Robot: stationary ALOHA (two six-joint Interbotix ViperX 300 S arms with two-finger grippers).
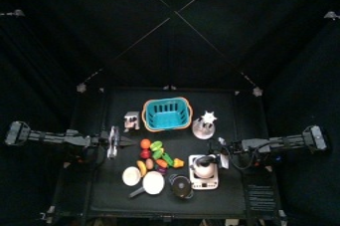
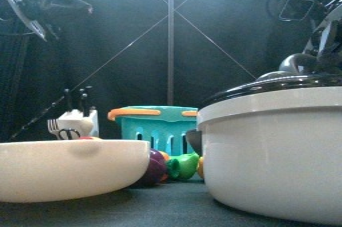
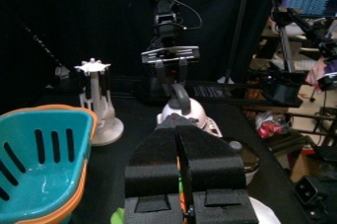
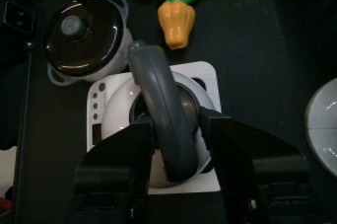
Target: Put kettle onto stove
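Observation:
The white kettle [image 4: 158, 80] with its dark arched handle sits on the white stove [image 4: 208, 72], at the table's front right in the top view, where the kettle [image 1: 205, 167] covers most of the stove [image 1: 196, 178]. My right gripper [image 4: 178, 127] is open around the kettle's handle, one jaw on each side; in the top view it [image 1: 220, 156] comes in from the right. My left gripper [image 3: 178, 134] is shut and empty, resting at the table's left [image 1: 114, 151].
A blue basket [image 1: 166, 116] and a pale spiky object [image 1: 205, 125] stand at the back. Toy vegetables [image 1: 157, 153], white plates [image 1: 149, 181] and a white pot with a dark lid [image 4: 86, 36] lie left of the stove. The pot [image 2: 281, 141] fills the lower right of the front view.

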